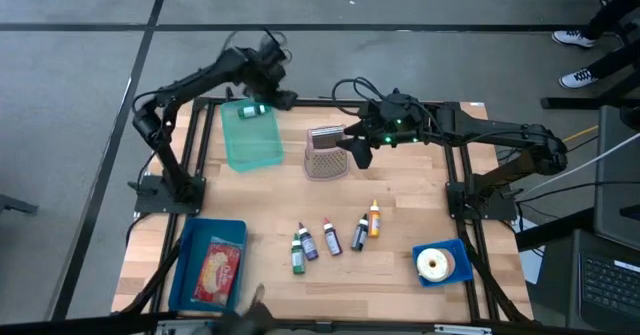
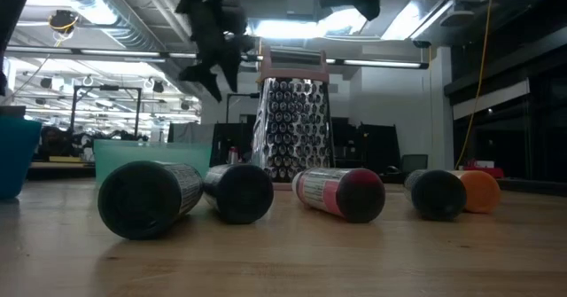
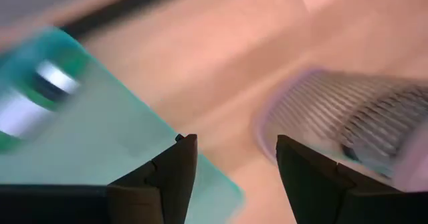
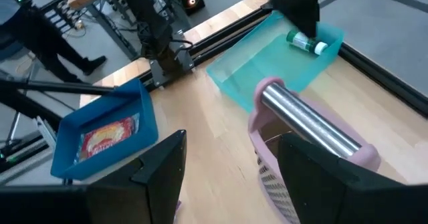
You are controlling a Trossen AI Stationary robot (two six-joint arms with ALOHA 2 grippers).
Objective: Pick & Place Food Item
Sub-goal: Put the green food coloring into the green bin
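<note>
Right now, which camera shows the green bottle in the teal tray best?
Right wrist view: the green bottle lies sharp in the teal tray. The high view shows it small under the left gripper; the left wrist view blurs it; the low view hides it.

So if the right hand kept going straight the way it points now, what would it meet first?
Most likely the grater's steel handle, which lies just ahead of the open right hand; the teal tray lies beyond it, though depth is hard to judge.

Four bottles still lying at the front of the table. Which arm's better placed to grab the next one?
Probably right. The right gripper hangs open beside the grater, nearer the bottles. The left gripper, open, is over the teal tray at the far edge.
</note>
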